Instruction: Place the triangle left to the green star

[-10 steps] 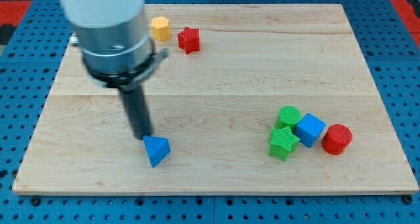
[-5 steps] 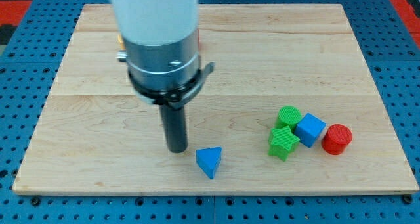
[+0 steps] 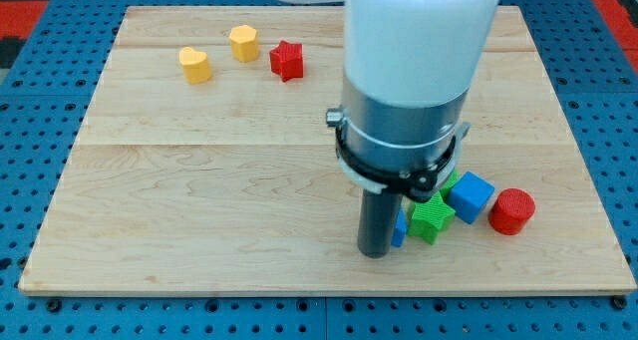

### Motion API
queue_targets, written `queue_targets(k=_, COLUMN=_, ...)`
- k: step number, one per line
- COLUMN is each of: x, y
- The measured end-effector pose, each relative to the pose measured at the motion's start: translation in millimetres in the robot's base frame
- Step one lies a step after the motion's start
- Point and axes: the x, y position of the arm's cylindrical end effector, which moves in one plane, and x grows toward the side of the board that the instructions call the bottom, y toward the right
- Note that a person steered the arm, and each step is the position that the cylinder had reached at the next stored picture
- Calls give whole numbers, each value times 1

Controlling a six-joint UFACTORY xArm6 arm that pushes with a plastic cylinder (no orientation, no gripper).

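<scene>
Pushed rightward, blue triangle (image 3: pixel 400 227) hides behind my tip (image 3: pixel 376 252) beside green star (image 3: pixel 432 219).

My tip (image 3: pixel 376 252) is now a little right of the view's middle, and the blue triangle (image 3: pixel 400 229), mostly hidden behind it, sits against the green star (image 3: pixel 432 220).

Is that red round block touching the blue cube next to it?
No: a thin strip of bare board shows between the red cylinder and the blue cube, so they sit close together but apart.
</scene>
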Motion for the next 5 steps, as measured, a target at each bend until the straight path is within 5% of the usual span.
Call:
queue_targets(k=1, x=-21, y=-89)
queue_targets(k=3, x=-144, y=-195)
queue_targets(k=5, x=-254, y=-252)
